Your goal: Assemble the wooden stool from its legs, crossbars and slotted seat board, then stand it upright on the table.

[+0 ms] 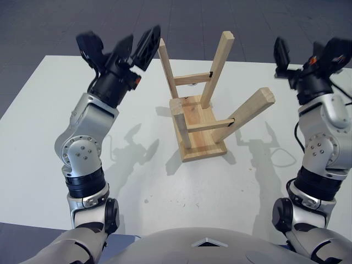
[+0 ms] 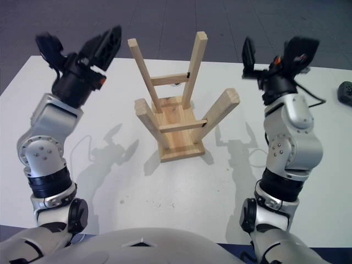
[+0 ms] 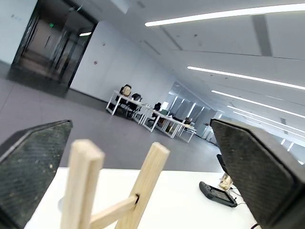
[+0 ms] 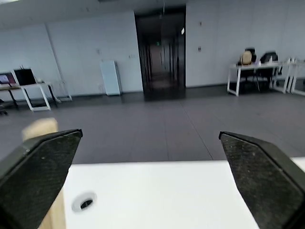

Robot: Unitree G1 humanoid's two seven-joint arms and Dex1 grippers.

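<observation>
Stool (image 1: 198, 118) sits inverted near the middle of the white worktop (image 1: 55, 104), with the seat board (image 1: 204, 148) flat on the surface and all four legs pointing up. The far left leg (image 1: 168, 69) and far right leg (image 1: 217, 69) are joined by one crossbar (image 1: 192, 78). A second crossbar (image 1: 209, 126) links the near left leg (image 1: 181, 124) to the near right leg (image 1: 250, 113), which leans markedly outward toward the robot's right.

Left pincer (image 1: 136, 48) is held raised on the stool's left, about level with the leg tips. It is just beside the far left leg but apart from it, and its fingers (image 3: 33, 162) are spread wide with nothing gripped. From the left wrist view, two leg tops and a crossbar appear beyond the gap.

Right pincer (image 1: 308, 55) is raised on the stool's right, well apart from the legs, with its fingers (image 4: 257, 162) wide and empty.

Other items noted: a small dark device (image 2: 345, 91) at the worktop's far right edge and a round cable hole (image 4: 85, 202) in the surface.
</observation>
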